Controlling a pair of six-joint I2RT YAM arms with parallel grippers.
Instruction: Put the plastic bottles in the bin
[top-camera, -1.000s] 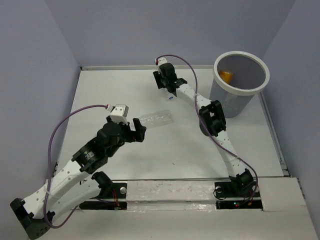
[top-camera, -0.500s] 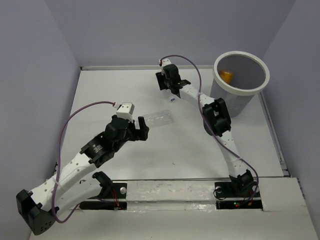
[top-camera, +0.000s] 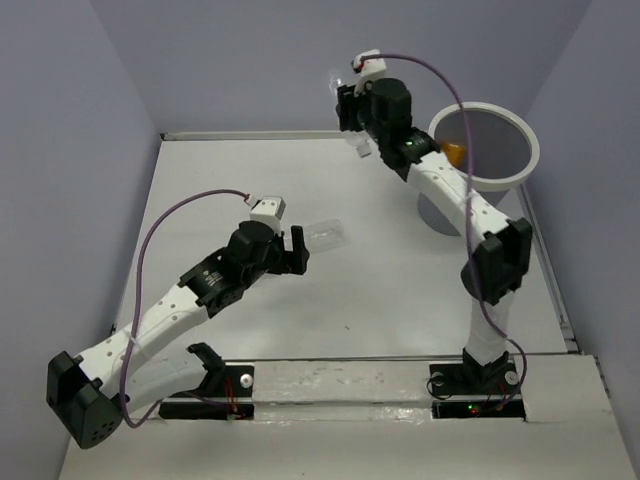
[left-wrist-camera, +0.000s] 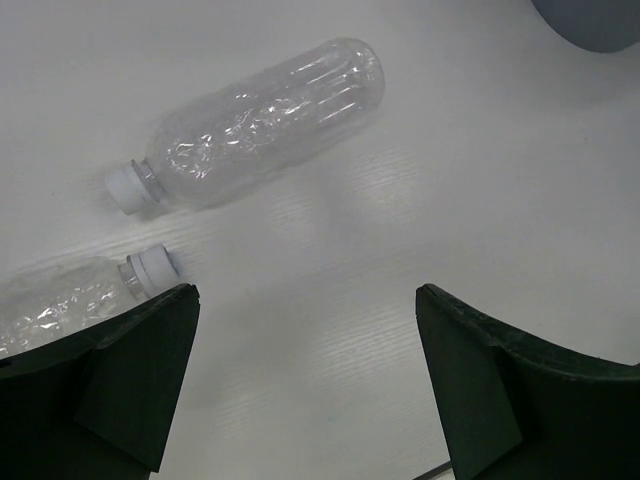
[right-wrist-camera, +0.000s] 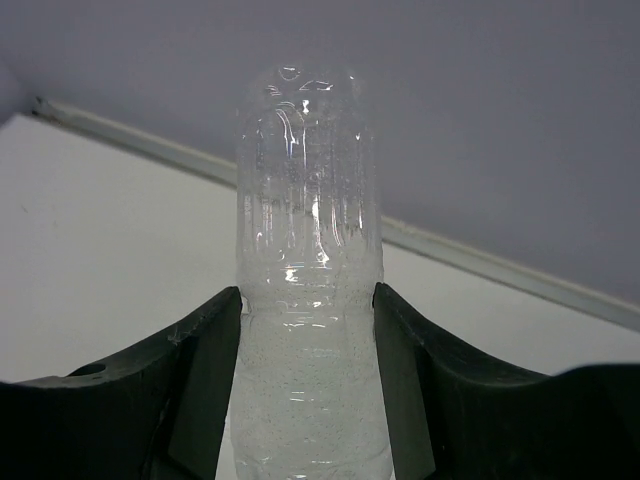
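Observation:
My right gripper is raised above the table's far edge, left of the bin, and is shut on a clear bottle. The bottle's lower end shows in the top view. The bin is a grey bucket with a white rim and holds an orange bottle. My left gripper is open and empty over the table's middle. In the left wrist view it sits just short of a clear bottle lying on its side. A second clear bottle lies partly behind its left finger.
Grey walls enclose the white table on the left, back and right. The bin's grey side shows at the top right of the left wrist view. The right arm's elbow stands in front of the bin.
My right gripper has lifted its bottle off the table, up and rightward toward the bin. My left gripper has barely moved and is still near the clear bottle lying at the middle.

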